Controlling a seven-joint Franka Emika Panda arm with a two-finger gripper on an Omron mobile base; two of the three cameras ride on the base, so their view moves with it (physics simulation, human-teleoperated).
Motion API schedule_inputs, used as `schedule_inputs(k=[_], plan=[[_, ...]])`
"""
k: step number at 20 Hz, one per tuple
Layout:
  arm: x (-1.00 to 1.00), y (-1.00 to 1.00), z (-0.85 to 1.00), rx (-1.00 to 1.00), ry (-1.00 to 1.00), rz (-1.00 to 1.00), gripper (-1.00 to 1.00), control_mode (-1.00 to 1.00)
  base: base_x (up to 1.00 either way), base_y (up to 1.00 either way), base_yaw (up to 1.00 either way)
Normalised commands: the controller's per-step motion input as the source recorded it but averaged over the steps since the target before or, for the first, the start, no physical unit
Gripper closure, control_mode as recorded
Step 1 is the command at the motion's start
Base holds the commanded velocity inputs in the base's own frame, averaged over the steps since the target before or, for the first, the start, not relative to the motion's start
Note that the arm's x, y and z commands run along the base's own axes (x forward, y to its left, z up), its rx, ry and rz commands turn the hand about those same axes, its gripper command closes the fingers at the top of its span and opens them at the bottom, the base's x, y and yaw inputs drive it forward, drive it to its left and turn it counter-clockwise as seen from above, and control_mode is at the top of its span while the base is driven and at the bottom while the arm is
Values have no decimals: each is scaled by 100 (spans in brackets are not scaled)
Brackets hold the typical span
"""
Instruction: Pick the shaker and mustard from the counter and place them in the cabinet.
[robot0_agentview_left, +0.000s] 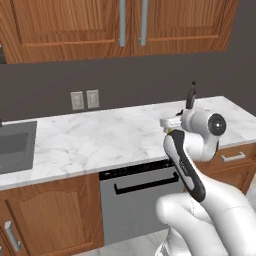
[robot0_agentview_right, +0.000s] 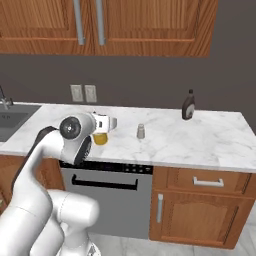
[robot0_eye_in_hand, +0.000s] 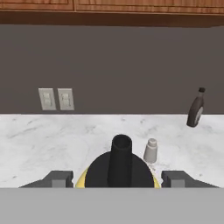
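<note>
**A:** So where's the mustard (robot0_eye_in_hand: 118, 168) at right now?

**B:** Between the gripper (robot0_eye_in_hand: 117, 178) fingers, over at the counter (robot0_agentview_right: 200, 140). In the hand view its dark nozzle pokes up dead centre, with a finger tip on either side. Jaws look fairly wide and right around the bottle, but I honestly can't tell if they're pressing on it or just framing it.

**A:** And the shaker (robot0_agentview_right: 141, 131)?

**B:** On the marble just right of the mustard, a bit farther back, untouched. There's also a dark bottle (robot0_agentview_right: 188, 105) way off at the far right by the wall.

**A:** Cabinet (robot0_agentview_right: 145, 22)?

**B:** Doors look shut overhead. So I'd say nothing's been put away yet: the shaker is down on the counter, the mustard between the fingers.
</note>
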Motion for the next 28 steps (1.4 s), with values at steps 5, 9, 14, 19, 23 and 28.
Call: schedule_inputs(k=[5, 9, 14, 19, 23, 28], plan=[[0, 0, 0, 0, 0, 0, 100, 100, -70, 5, 3], [0, 0, 0, 0, 0, 0, 100, 100, -94, 23, 12], [0, 0, 0, 0, 0, 0, 100, 100, -30, 18, 45], [0, 0, 0, 0, 0, 0, 100, 100, 0, 16, 65], [0, 0, 0, 0, 0, 0, 100, 100, 0, 7, 67], [0, 0, 0, 0, 0, 0, 100, 100, 0, 1, 66]])
